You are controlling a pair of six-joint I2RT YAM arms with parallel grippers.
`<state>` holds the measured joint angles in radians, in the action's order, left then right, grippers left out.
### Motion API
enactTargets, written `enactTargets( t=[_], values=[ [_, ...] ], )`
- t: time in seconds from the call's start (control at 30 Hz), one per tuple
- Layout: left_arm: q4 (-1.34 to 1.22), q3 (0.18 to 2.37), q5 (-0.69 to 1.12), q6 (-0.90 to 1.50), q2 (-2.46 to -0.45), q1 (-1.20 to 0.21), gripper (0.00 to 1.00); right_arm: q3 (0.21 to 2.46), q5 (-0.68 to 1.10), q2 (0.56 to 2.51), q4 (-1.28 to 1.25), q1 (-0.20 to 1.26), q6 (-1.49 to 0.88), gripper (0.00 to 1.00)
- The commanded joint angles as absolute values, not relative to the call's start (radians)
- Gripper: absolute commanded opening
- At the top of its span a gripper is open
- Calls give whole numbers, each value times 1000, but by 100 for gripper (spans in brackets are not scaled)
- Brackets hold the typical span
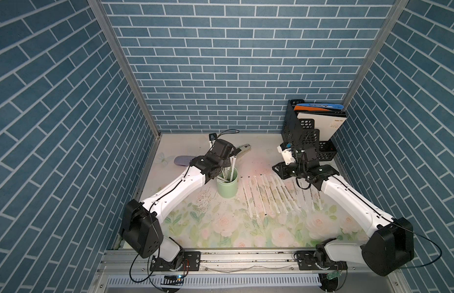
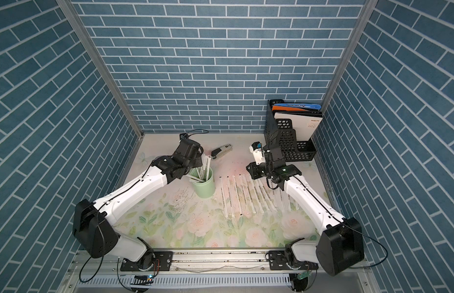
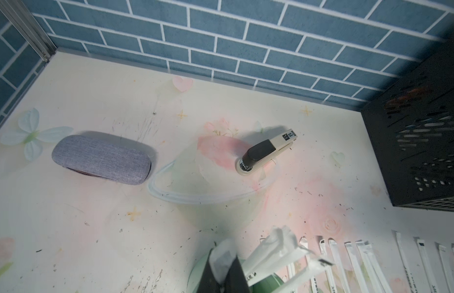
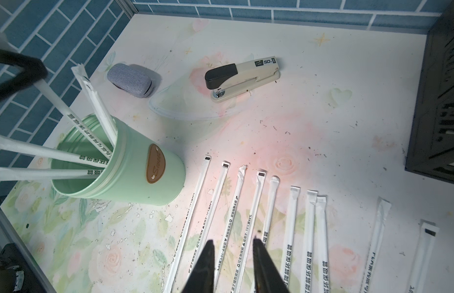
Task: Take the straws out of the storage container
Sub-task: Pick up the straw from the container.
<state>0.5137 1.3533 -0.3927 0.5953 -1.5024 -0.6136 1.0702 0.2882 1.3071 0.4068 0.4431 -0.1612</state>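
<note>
The storage container [image 1: 227, 190] [image 2: 205, 190] [image 4: 134, 177] is a mint-green cup with a brown oval label, standing upright left of centre. A few straws [image 4: 94, 101] lean out of it. My left gripper [image 3: 224, 266] [image 4: 20, 68] is above the cup's rim, shut on the top end of one leaning straw [image 4: 66, 114]. Several more straws [image 1: 271, 195] [image 2: 248, 195] [image 4: 292, 228] lie in a row on the table right of the cup. My right gripper [image 4: 232, 241] hovers open over that row with nothing between its fingers.
A beige and black stapler [image 1: 243, 148] [image 4: 243, 76] lies behind the cup. A grey fabric case [image 1: 183, 161] [image 3: 101, 159] lies at the back left. A black perforated file holder [image 1: 309, 134] [image 4: 436, 101] with folders fills the back right corner. Tiled walls enclose three sides.
</note>
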Motion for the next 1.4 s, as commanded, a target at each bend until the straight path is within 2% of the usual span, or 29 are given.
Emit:
enactTargets(
  t=[0.0,0.3,0.57,0.77,0.93,1.03,1.17,1.37],
  values=[
    [592,1457,-429,544,-1481,-607,3,1088,285,1301,402,448,-186,26],
    [834,1843,-466,436,-1546,-607,3,1120,296,1311,398,447,-183,26],
    [1014,2071,-540,362,-1571,-591,3,1122,314,1328,378,448,-183,27],
    [1145,2207,-613,294,-1593,-528,3,1117,322,1334,371,448,-181,27],
    [1171,2153,-598,270,-1580,-425,1,1109,324,1342,368,448,-181,27],
    [1156,2067,-518,261,-1571,-358,1,1096,326,1345,363,448,-181,27],
    [1132,1912,-401,258,-1580,-301,0,1080,328,1350,357,448,-183,27],
    [1079,1629,-302,259,-1604,-285,0,1061,336,1351,341,448,-183,27]
  ],
)
